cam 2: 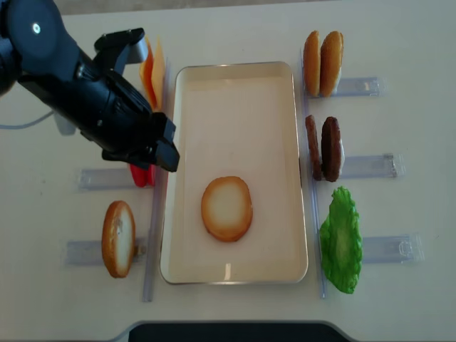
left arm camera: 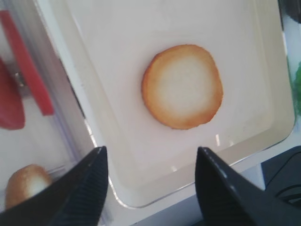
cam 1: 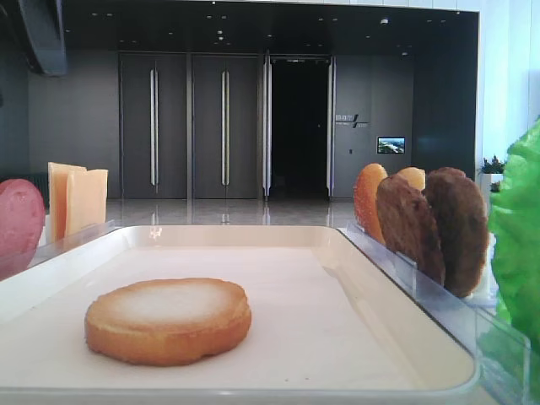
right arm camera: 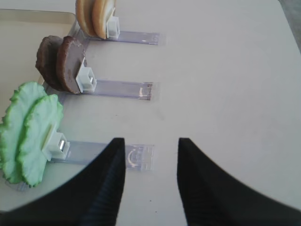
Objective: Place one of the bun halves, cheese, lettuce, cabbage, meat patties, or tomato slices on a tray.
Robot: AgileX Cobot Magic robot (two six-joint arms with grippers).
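One bun half (cam 2: 226, 208) lies flat, pale face up, on the cream tray (cam 2: 235, 85); it also shows in the exterior view (cam 1: 169, 319) and the left wrist view (left arm camera: 182, 86). My left gripper (cam 2: 165, 149) hovers open over the tray's left rim (left arm camera: 141, 202), apart from the bun, with nothing between its fingers (left arm camera: 151, 150). My right gripper (right arm camera: 151, 141) stands open and empty over bare table beside the lettuce (right arm camera: 26, 132). It does not show in the overhead view. Cabbage is out of view.
Clear racks flank the tray. On the right stand two bun halves (cam 2: 322, 63), meat patties (cam 2: 324, 148) and lettuce (cam 2: 340, 239). On the left stand cheese (cam 2: 151, 71), tomato slices (cam 2: 140, 174) and another bun half (cam 2: 118, 238).
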